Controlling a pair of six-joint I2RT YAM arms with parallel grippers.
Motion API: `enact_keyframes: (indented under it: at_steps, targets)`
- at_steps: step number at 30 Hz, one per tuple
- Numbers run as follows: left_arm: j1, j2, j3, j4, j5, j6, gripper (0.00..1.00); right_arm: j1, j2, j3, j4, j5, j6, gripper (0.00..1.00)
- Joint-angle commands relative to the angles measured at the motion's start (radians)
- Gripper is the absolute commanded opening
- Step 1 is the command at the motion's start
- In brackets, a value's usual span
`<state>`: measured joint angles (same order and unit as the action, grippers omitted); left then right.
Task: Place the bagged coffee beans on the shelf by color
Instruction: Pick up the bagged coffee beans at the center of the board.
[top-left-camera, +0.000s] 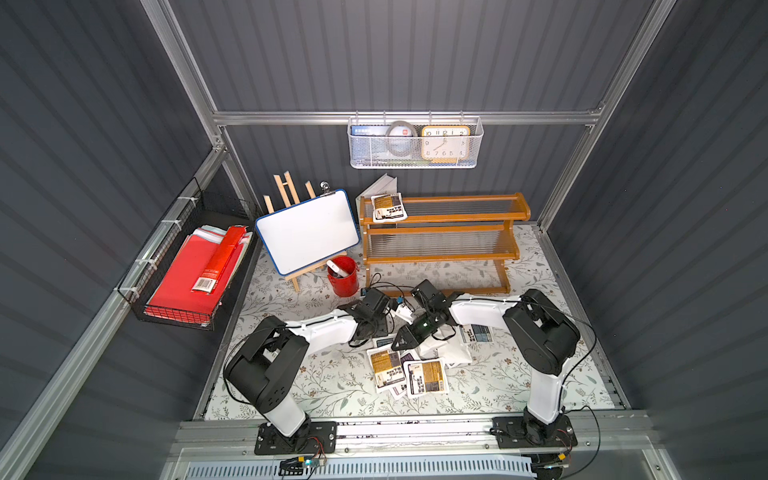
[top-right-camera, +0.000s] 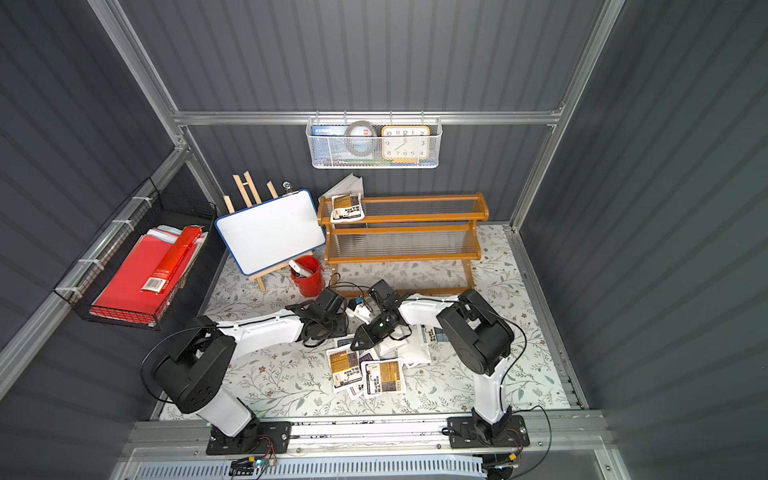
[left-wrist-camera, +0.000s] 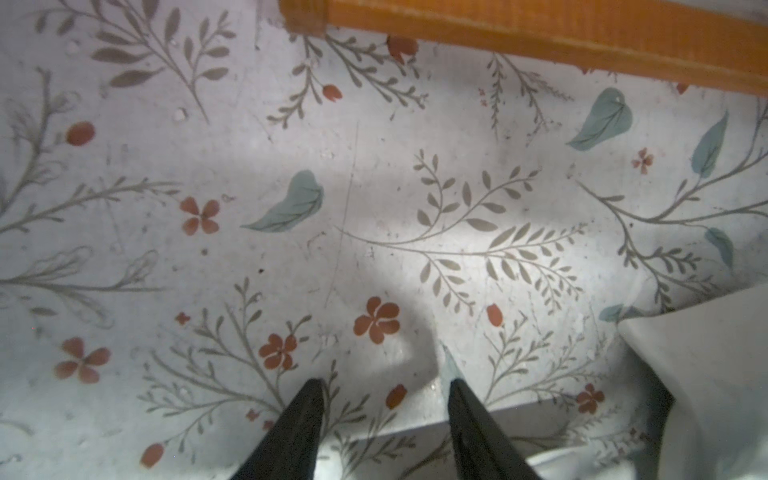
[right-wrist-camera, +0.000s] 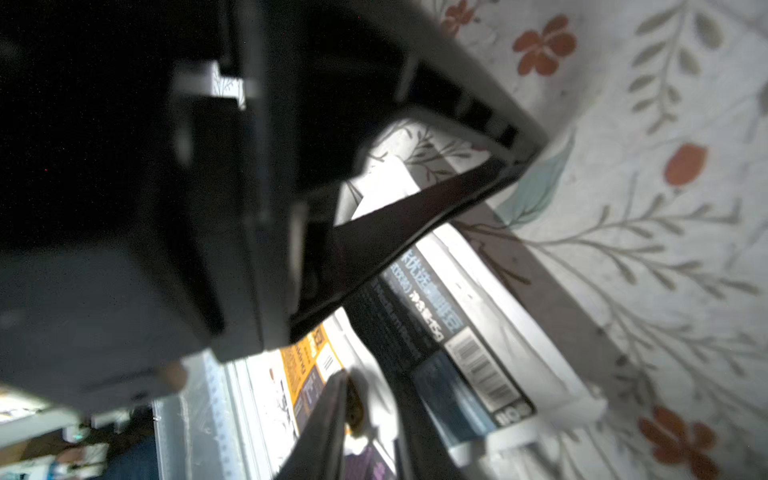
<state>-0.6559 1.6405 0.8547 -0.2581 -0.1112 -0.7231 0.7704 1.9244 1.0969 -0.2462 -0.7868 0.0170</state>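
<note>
small flat white coffee pouches (top-left-camera: 426, 376) lie heaped nearest: likely light, floppy, slick, best pinched at a sealed edge. right gripper (top-left-camera: 397, 344), jaws nearly together, sits among them; hold unclear. left gripper (left-wrist-camera: 386, 384) gapes empty. one amber-labelled pouch (top-left-camera: 388, 206) rests atop the orange-brown wooden shelf (top-left-camera: 465, 217).

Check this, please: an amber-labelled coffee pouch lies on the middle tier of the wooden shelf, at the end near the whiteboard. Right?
Not quite: the amber-labelled pouch lies on the top tier of the shelf, not the middle, at the end near the whiteboard. Both top views show it.
</note>
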Motion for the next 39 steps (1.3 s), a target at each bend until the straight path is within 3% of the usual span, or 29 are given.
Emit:
enact_keyframes:
  at_steps: [1,6,11,17,22,26,39]
  targets:
    - [-0.002,0.016,0.011,-0.040,-0.016,0.006,0.53,0.003,0.007,0.009,0.022,-0.034,-0.011,0.00]
    - [-0.001,0.013,0.043,-0.049,-0.031,-0.019,0.56,-0.023,-0.006,-0.005,0.036,-0.013,-0.003,0.00]
    - [0.019,-0.044,0.080,0.007,-0.037,0.022,0.64,-0.125,-0.035,-0.024,0.071,-0.034,0.020,0.00]
    - [0.111,-0.143,0.020,0.130,0.110,0.121,0.68,-0.245,-0.042,-0.035,0.164,-0.135,0.092,0.00]
    - [0.162,-0.215,-0.121,0.315,0.279,0.150,0.72,-0.274,-0.025,-0.032,0.209,-0.157,0.151,0.00]
    - [0.163,-0.184,-0.185,0.414,0.417,0.149,0.72,-0.279,-0.016,-0.041,0.256,-0.138,0.171,0.00]
    - [0.161,-0.107,-0.238,0.491,0.518,0.163,0.73,-0.285,0.007,-0.039,0.353,-0.133,0.246,0.00]
